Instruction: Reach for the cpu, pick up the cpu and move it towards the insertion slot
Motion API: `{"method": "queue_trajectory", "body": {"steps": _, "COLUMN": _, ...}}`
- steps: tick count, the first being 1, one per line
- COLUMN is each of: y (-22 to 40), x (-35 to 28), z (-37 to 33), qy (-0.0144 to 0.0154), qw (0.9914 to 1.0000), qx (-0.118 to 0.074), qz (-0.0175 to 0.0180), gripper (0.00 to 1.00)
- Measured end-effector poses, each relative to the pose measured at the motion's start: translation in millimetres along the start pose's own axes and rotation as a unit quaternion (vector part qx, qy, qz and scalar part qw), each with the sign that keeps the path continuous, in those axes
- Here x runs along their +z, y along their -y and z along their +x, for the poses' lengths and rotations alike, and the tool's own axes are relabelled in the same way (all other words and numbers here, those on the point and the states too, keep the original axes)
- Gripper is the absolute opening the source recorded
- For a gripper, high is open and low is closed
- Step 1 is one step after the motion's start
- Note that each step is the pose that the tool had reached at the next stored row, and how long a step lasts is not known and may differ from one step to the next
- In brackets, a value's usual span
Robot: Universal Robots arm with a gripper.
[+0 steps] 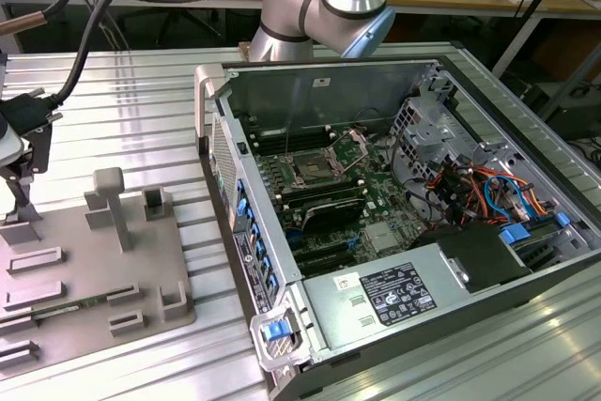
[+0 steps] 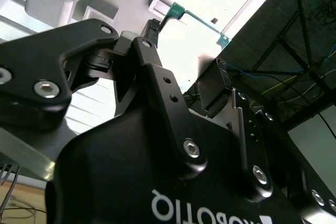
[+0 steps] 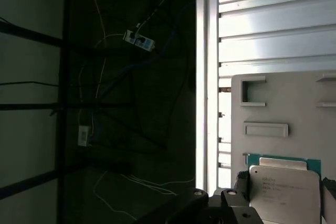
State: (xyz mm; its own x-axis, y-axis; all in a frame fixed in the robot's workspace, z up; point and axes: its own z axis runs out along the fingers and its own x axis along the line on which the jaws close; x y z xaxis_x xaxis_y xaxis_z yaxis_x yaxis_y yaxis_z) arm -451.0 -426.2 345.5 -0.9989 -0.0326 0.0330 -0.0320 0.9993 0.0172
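gripper (image 1: 19,211): low over the grey fixture plate (image 1: 94,274); closed on the cpu.
cpu (image 3: 284,195): held in the gripper above that plate, first wrist view.
insertion slot (image 1: 310,173): exterior view, well apart from the plate.

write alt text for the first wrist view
A small silvery square cpu with a green edge is held in a gripper above a grey fixture plate. Beyond it lies a ribbed metal table, and past its edge a dark space with cables.

Matt grey plastic fixture plate (image 1: 103,274) on a ribbed, bright metal surface (image 1: 122,110); the cpu (image 3: 283,195) has a smooth silvery metal top (satin sheen).
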Motion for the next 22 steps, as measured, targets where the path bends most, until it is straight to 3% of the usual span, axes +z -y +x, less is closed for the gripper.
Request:
{"method": "queue_trajectory", "body": {"steps": 12, "y": -0.2, "x": -14.4, "z": -1.9, "qy": 0.0, "qw": 1.0, "qx": 0.0, "qz": 0.0, "gripper": 0.55}}
{"method": "queue_trajectory", "body": {"steps": 22, "y": -0.3, "x": -22.2, "z": -1.8, "qy": 0.0, "qw": 1.0, "qx": 0.0, "qz": 0.0, "gripper": 0.55}}
